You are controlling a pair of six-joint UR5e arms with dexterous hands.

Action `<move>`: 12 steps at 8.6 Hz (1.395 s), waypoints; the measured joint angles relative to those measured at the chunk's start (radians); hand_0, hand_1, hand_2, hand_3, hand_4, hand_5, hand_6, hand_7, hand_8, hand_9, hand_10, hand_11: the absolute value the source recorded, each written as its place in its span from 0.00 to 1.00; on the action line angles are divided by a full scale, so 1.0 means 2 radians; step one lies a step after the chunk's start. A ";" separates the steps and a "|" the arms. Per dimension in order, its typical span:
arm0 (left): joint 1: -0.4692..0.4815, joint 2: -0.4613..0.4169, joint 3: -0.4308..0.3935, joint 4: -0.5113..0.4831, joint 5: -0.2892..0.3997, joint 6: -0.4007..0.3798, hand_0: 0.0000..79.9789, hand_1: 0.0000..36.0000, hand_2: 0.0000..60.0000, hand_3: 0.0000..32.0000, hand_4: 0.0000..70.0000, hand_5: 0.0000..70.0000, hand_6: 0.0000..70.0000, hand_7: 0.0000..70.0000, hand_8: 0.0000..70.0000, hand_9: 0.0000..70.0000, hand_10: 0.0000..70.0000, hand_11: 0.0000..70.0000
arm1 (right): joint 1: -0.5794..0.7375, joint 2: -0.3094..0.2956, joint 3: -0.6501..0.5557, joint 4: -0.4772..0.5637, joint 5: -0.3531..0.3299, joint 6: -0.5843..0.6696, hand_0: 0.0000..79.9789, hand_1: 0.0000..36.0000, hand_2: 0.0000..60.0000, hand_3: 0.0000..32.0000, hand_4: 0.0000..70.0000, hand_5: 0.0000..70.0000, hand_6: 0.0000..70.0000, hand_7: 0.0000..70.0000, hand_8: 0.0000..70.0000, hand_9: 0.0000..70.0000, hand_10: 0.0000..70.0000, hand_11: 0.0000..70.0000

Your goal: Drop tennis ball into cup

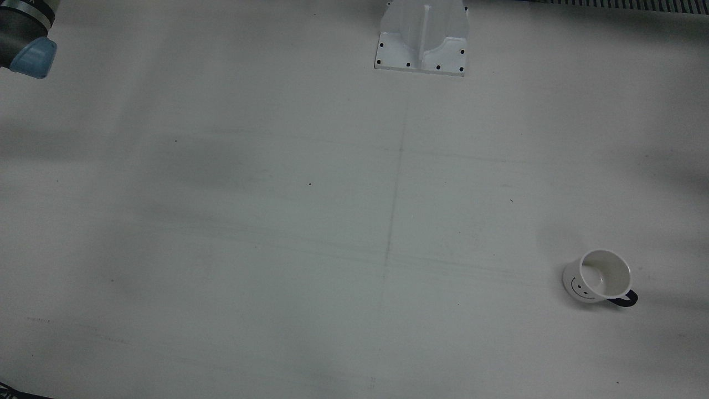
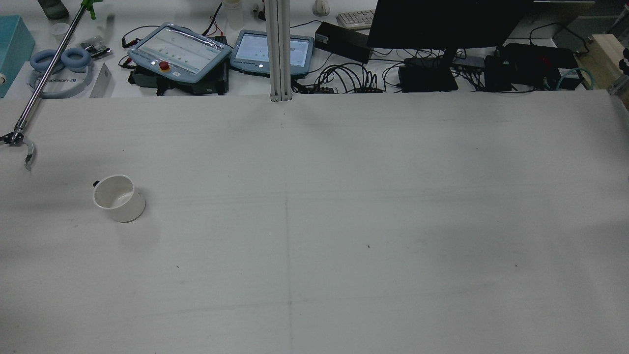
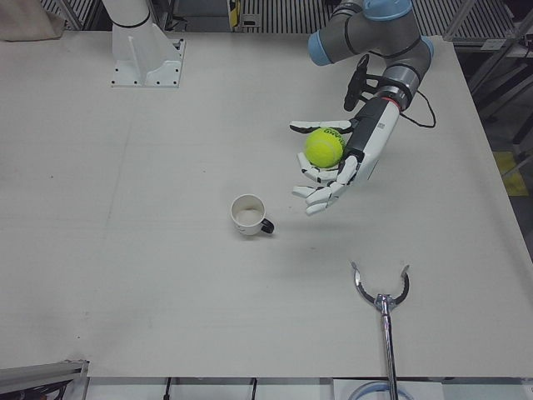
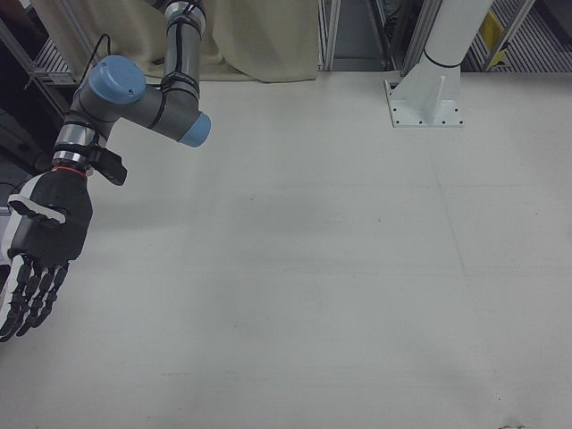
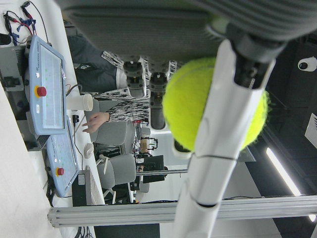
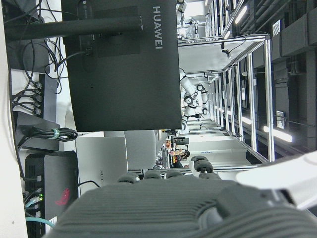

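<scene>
A yellow-green tennis ball (image 3: 325, 147) lies in my left hand (image 3: 337, 162), which holds it between thumb and fingers above the table. In the left-front view the hand is to the right of the cup and a little farther back. The ball also shows in the left hand view (image 5: 181, 109), behind a white finger. The white cup (image 3: 248, 215) with a dark handle stands upright and empty; it also shows in the front view (image 1: 601, 277) and the rear view (image 2: 119, 197). My right hand (image 4: 40, 241) hangs open and empty at the far side, fingers pointing nearly level.
A metal grabber tool (image 3: 381, 292) juts out above the table near the cup's side, and shows in the rear view (image 2: 19, 142) too. A white arm pedestal (image 1: 424, 39) is bolted at the table's edge. Monitors, tablets and cables lie beyond the table's far edge (image 2: 314, 96).
</scene>
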 measured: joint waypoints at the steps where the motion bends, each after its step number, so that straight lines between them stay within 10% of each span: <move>1: 0.000 0.000 0.000 0.000 0.000 0.000 1.00 0.90 0.00 0.00 0.06 0.30 0.83 0.79 0.39 0.49 0.13 0.24 | 0.000 0.000 0.000 0.000 0.000 0.000 0.00 0.00 0.00 0.00 0.00 0.00 0.00 0.00 0.00 0.00 0.00 0.00; 2: 0.000 0.000 -0.001 0.000 0.000 0.000 1.00 0.92 0.00 0.00 0.05 0.25 0.59 0.83 0.35 0.51 0.13 0.24 | 0.000 0.000 0.000 0.000 0.000 0.000 0.00 0.00 0.00 0.00 0.00 0.00 0.00 0.00 0.00 0.00 0.00 0.00; 3: 0.000 0.000 -0.002 0.001 0.000 0.000 1.00 0.89 0.00 0.00 0.05 0.29 0.80 0.79 0.38 0.49 0.14 0.25 | 0.000 0.000 0.000 0.000 0.000 0.000 0.00 0.00 0.00 0.00 0.00 0.00 0.00 0.00 0.00 0.00 0.00 0.00; 5: 0.001 0.000 -0.003 0.002 0.000 0.003 1.00 0.88 0.00 0.00 0.05 0.29 0.81 0.70 0.36 0.43 0.13 0.25 | 0.000 0.000 0.000 0.000 0.000 0.000 0.00 0.00 0.00 0.00 0.00 0.00 0.00 0.00 0.00 0.00 0.00 0.00; 12: 0.052 -0.003 -0.001 -0.010 -0.021 0.074 1.00 0.87 0.00 0.00 0.05 0.25 0.61 0.77 0.33 0.47 0.15 0.27 | 0.000 0.000 0.000 0.000 0.000 0.000 0.00 0.00 0.00 0.00 0.00 0.00 0.00 0.00 0.00 0.00 0.00 0.00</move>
